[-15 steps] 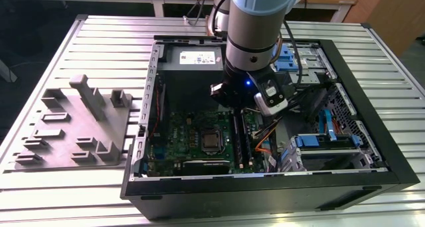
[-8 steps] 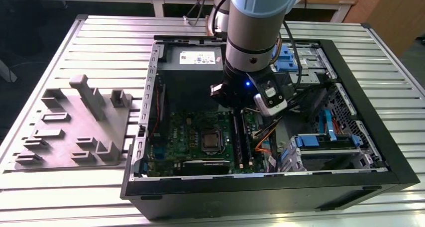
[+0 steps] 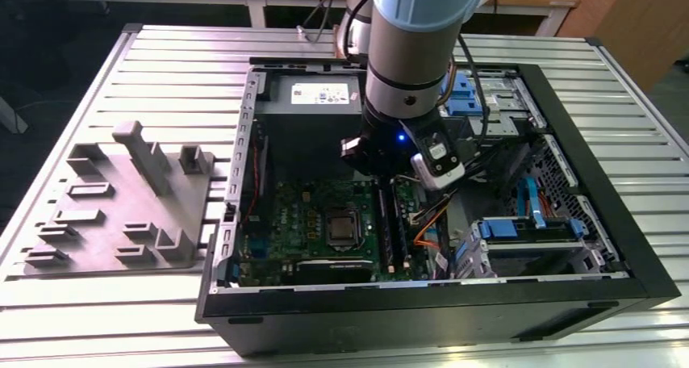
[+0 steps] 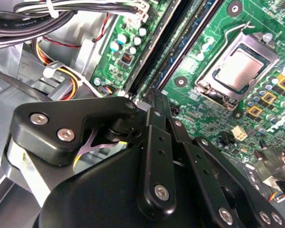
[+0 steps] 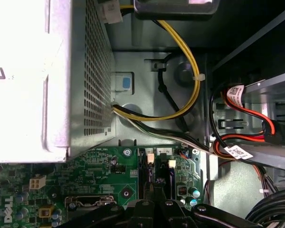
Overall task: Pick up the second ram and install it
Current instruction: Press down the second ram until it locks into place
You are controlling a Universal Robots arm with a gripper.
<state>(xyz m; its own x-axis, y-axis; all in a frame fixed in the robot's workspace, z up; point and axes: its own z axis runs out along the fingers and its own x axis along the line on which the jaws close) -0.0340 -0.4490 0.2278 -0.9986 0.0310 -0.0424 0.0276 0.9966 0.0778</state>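
The end effector (image 4: 154,95) is down inside the open computer case (image 3: 603,215) on the worktop (image 3: 161,69), its fingers closed together. They press on the second ram (image 4: 190,40), which sits in a slot on the green motherboard (image 4: 213,118).

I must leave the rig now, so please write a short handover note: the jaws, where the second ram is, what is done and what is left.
Gripper: jaws closed, tips down at one end of the RAM slots on the green motherboard, inside the open computer case.
Second ram: the blue-green strip stands along the slots and runs away from the tips.
Done: the ram is off its holder and in the slot area.
Left: full seating is not confirmed; the slot latches cannot be judged.
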